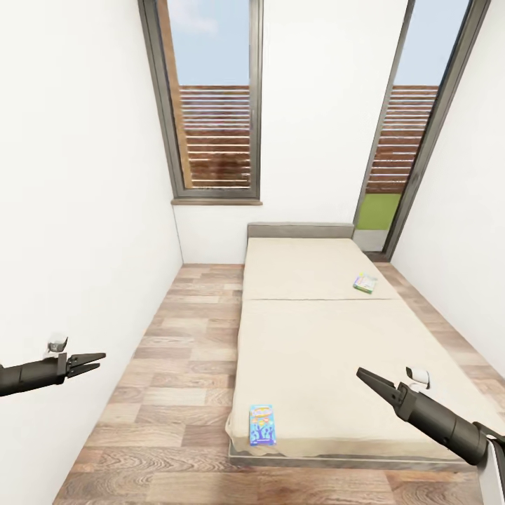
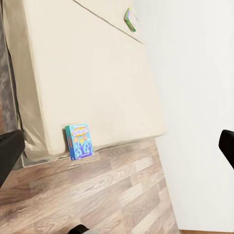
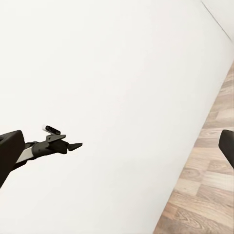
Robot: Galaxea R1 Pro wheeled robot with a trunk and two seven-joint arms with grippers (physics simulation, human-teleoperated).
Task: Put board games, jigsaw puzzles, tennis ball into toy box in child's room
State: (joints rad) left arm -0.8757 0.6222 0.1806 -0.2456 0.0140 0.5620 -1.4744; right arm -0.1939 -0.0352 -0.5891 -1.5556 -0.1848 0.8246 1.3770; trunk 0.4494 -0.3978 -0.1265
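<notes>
A low bed (image 1: 315, 337) with two cream pads fills the middle of a narrow room with white walls and a wood-plank floor (image 1: 175, 393). A blue board game (image 1: 262, 424) lies flat on the bed's near pad, close to the foot edge on the side toward the left wall. A pale green board game (image 1: 365, 283) lies on the far pad, near the bed's right edge, well apart from the blue one. The head view shows a grey headboard (image 1: 300, 230) at the far end of the bed, with a tall window (image 1: 214, 98) above and to its left and a glass door (image 1: 407, 126) to its right. The left gripper (image 1: 95, 361) hangs over the floor beside the left wall, away from the bed, its jaws wide open with nothing between them. The right gripper (image 1: 365, 377) hovers above the near pad, on the bed's right side, its fingers spread wide open and holding nothing. In the left wrist view both games appear on the bed, the blue board game (image 2: 79, 141) at the mattress edge next to the floor, the pale green one (image 2: 130, 19) far off near the wall.
</notes>
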